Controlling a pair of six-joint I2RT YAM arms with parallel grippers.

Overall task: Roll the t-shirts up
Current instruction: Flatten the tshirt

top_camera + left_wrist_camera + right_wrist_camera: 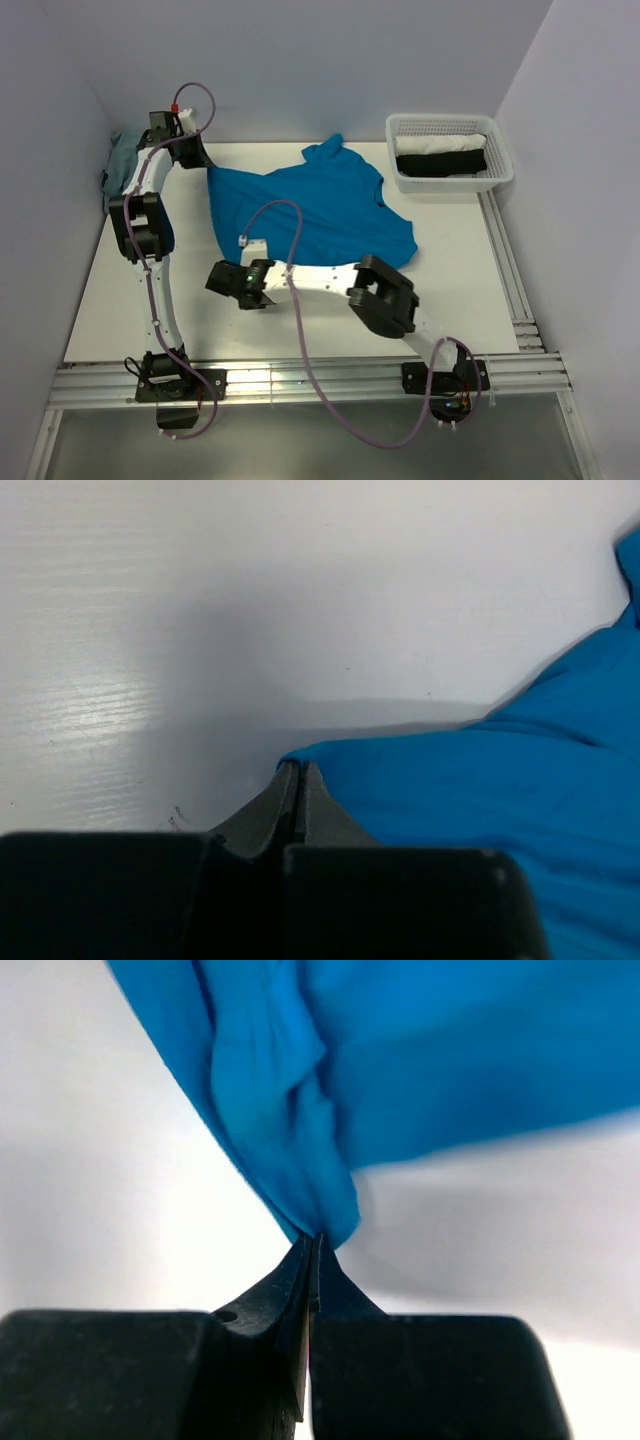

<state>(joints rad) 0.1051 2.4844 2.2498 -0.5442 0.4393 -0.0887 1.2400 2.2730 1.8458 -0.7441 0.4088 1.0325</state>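
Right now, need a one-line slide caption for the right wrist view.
Right gripper shut on a gathered edge of the blue t-shirt, over the white table.

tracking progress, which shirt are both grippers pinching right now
The bright blue t-shirt spread on the table; the white roll and black roll lie untouched in the basket.

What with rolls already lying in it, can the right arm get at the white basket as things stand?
Not yet, probably: the right claw is shut on the blue t-shirt, stretched left; the white basket sits far right, though nothing stands between.
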